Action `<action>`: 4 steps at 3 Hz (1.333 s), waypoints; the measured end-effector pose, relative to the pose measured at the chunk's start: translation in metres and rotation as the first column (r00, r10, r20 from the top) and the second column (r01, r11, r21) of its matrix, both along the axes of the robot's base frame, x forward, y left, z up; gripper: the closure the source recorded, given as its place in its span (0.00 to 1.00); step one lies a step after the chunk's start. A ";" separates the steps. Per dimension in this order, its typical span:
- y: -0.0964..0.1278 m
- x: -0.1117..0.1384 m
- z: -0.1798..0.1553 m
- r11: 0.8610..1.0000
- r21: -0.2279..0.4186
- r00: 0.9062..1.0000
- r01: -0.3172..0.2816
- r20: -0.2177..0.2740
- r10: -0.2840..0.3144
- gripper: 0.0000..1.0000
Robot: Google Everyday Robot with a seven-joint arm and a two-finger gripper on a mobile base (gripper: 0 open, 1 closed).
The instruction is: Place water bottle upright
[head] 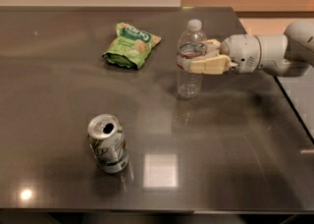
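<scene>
One big glossy desk (245,169), arm (265,53) reaching in over its right edge. Water bottle (190,80) stands upright right of centre, base on the desk, gripper (194,57) closed on it at the label band. Risk as I see it: tall, light bottle, so any sideways drag or a pad sticking on release tips it. Room: desk edges well away from the bottle, bare surface around it; chip bag (131,44) to its left and soda can (108,144) toward the front, both well apart
</scene>
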State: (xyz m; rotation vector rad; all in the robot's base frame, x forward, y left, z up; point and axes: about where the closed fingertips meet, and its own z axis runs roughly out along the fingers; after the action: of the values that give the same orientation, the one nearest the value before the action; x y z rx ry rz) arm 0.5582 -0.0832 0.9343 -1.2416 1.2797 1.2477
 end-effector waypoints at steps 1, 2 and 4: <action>-0.002 0.004 -0.005 1.000 -0.001 1.000 0.018 -0.003 -0.018 0.82; -0.003 0.007 -0.008 1.000 0.002 1.000 0.025 -0.004 -0.025 0.59; -0.005 0.009 -0.011 1.000 0.007 1.000 0.028 0.006 -0.028 0.13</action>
State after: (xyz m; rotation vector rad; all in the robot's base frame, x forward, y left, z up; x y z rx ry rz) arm 0.5667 -0.0880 0.9236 -1.2177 1.2828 1.2266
